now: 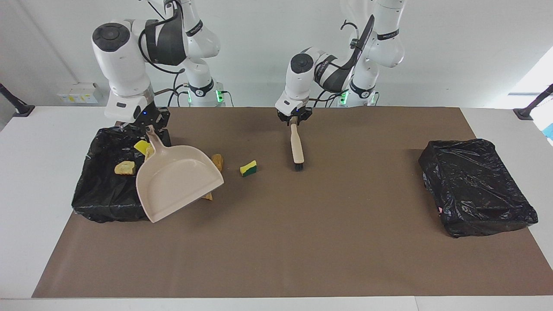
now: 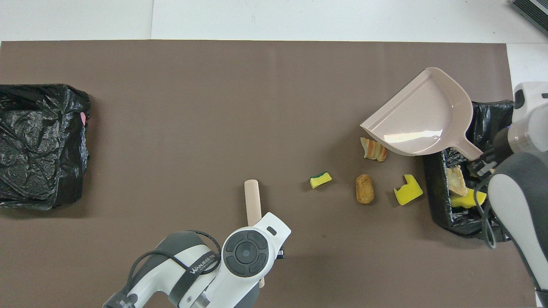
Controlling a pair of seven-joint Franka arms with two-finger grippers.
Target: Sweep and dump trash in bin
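My right gripper is shut on the handle of the beige dustpan, which it holds tilted and empty over the edge of the black-lined bin and the mat. It also shows in the overhead view. My left gripper is shut on the handle of the brush, whose bristles are down at the mat. A yellow-and-green sponge, an orange-brown chunk, a yellow sponge bit and a striped crust lie on the mat beside the bin. A tan chunk and a yellow bit lie in the bin.
A second bin wrapped in a black bag stands at the left arm's end of the table. A brown mat covers the table's middle. The dustpan hides part of the trash in the facing view.
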